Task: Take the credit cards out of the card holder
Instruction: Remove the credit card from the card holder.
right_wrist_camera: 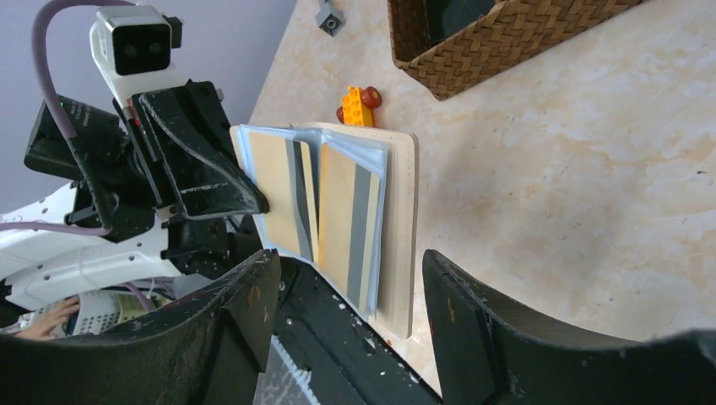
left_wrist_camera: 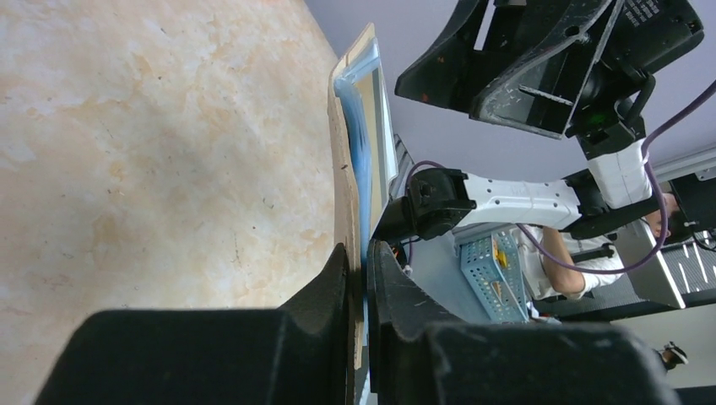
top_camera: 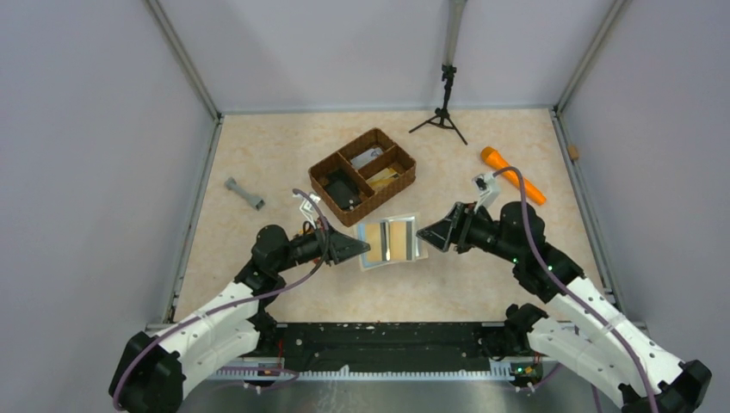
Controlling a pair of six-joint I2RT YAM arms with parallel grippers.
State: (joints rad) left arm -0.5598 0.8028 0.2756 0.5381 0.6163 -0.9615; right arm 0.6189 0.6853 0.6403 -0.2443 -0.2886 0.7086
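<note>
Cream-beige card holder (top_camera: 389, 243) open like a book between the two arms, pale blue sleeves showing, just in front of the wicker tray (top_camera: 361, 176) near the middle of the surface (top_camera: 282, 310). Whether it is lifted clear or one edge rests down, cannot tell. Two tan credit cards (right_wrist_camera: 274, 190) visible inside, one per side, each with a grey stripe; both sit fully in their sleeves, neither slid out. No loose card seen on the surface. Judgement: task barely begun. The holder is opened and steadied, and pulling out every card is left to do. Left claw (left_wrist_camera: 359, 253) pressed together on the holder's left edge, pinching the cover and sleeves between its pads; the wrist view shows the material sandwiched edge-on. Left arm reaches in low from the left, forearm roughly level, claw pointing right. Right claw (right_wrist_camera: 346, 270) spread wide, holding nothing, jaws either side of the holder's right half but not touching it as far as can be seen. Right arm mirrors the left, elbow bent, claw pointing left at the holder's free edge. Likely next: the right claw must narrow onto one card's exposed edge alone, a thin target beside slippery sleeves.
</note>
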